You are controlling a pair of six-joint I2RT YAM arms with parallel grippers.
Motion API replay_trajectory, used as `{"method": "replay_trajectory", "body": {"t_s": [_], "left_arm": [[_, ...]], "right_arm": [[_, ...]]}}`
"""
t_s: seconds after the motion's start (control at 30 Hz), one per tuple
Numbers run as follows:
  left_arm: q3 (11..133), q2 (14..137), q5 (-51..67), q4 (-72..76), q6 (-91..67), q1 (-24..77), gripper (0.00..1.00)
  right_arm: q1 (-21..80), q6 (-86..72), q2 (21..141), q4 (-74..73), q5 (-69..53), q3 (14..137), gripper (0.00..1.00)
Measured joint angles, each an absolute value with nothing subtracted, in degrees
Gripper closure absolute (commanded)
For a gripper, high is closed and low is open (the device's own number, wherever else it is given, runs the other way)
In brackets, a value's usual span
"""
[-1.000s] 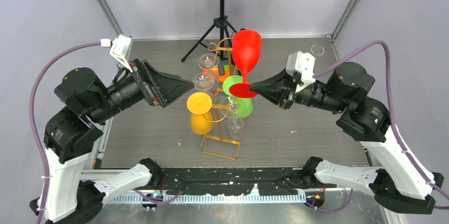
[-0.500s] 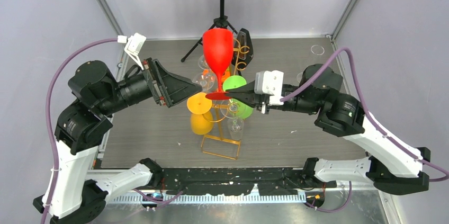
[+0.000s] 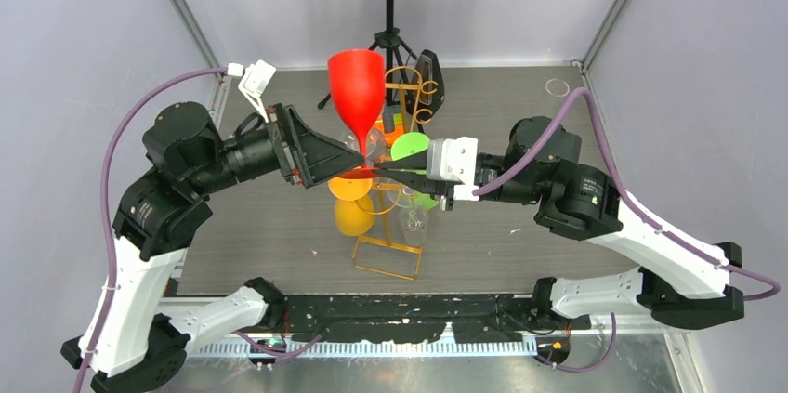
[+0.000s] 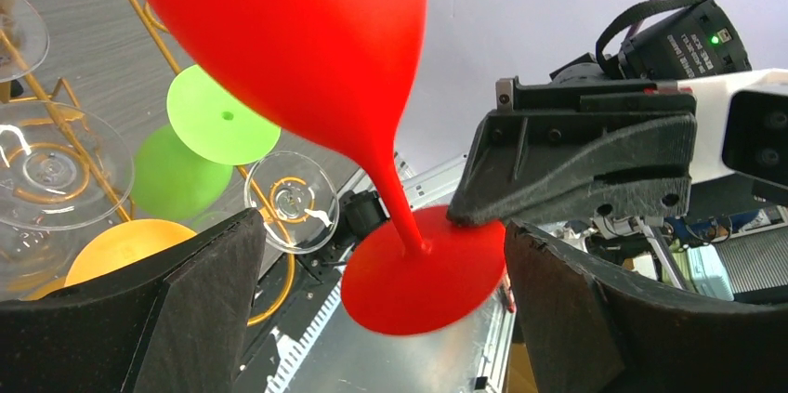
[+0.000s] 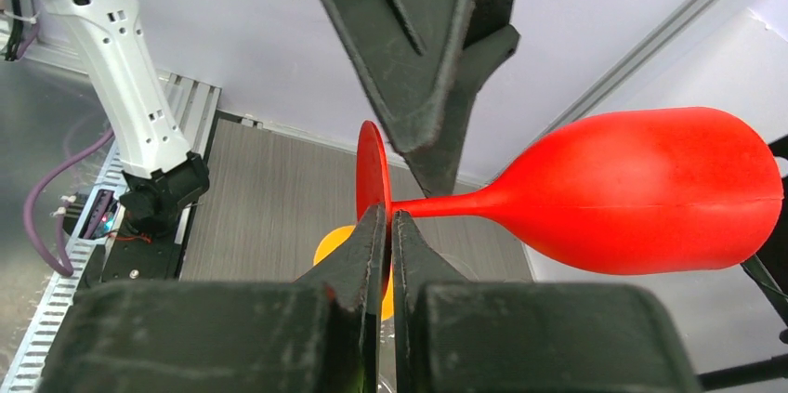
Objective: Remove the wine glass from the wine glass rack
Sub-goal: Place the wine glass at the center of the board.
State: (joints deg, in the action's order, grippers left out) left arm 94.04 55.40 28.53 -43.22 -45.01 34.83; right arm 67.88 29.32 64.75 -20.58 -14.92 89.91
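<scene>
My right gripper (image 3: 376,171) pinches the foot of the red wine glass (image 3: 357,86), holding it sideways above the gold wine glass rack (image 3: 384,271). My left gripper (image 4: 381,240) stands wide open, jaws flanking that foot.

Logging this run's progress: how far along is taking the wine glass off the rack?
Done: the red wine glass is clear of the wine glass rack, held sideways. In hand: the right end effector pinches its foot's rim, while the open left end effector brackets the foot. Left: apparently a handover or setting it down.
</scene>
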Motion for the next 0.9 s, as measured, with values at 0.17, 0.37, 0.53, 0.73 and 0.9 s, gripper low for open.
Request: {"method": "replay_trajectory", "body": {"t_s": [0.17,0.37,0.53,0.73,0.9], "left_arm": [[94.04,55.48,28.53,-43.0,-45.01,34.79,0.04],[93.95,56.07,28.62,-42.59,-45.1,34.79,0.08],[93.51,56.38,28.67,-42.09,-45.25,34.79,0.16],[92.68,56.75,29.65,-41.01,-46.24,34.79,0.32],[92.29,56.73,30.24,-39.99,-46.5,34.81,0.53]], "right_arm": [[70.11,30.55,64.99,-20.29,-14.87,89.91,0.94],[71.88,32.49,65.01,-19.27,-14.2,89.91,0.94],[73.14,34.06,65.04,-18.44,-13.52,89.89,0.94],[74.13,35.97,65.04,-17.5,-12.67,89.67,0.94],[74.46,37.23,65.67,-17.39,-11.92,89.45,0.94]]}}
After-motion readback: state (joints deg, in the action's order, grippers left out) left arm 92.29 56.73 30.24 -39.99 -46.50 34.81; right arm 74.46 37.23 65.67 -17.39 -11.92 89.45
